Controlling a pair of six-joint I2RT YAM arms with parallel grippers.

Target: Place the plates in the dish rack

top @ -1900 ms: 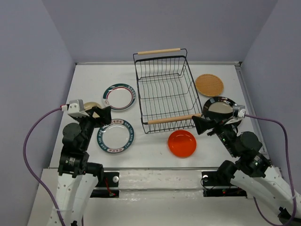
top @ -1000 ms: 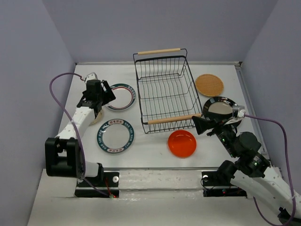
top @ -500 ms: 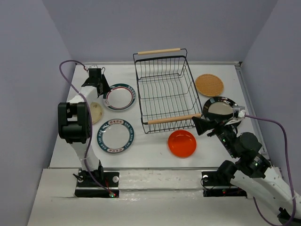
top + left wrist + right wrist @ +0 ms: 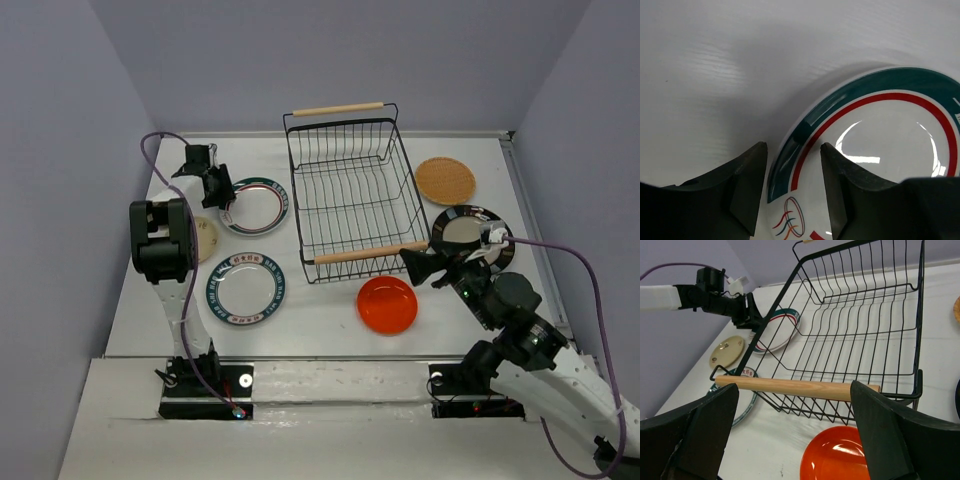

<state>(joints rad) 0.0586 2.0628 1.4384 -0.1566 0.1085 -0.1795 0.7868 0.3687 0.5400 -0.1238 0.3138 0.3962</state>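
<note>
The black wire dish rack stands mid-table with nothing in it. My left gripper is down at the left rim of the far green-rimmed plate. In the left wrist view its fingers straddle that rim, half closed, with gaps still showing. A second green-rimmed plate and a beige plate lie nearer. The orange-red plate lies in front of the rack. My right gripper hovers wide open and empty above the rack's near wooden handle and the orange-red plate.
A tan woven plate and a black-rimmed plate lie right of the rack. The left arm's purple cable loops over the table's far-left corner. Grey walls close in the left, right and back.
The left arm swung out from near the table's front to the far plate's left rim, and its jaws narrowed around the rim. The right gripper shifted slightly left.
</note>
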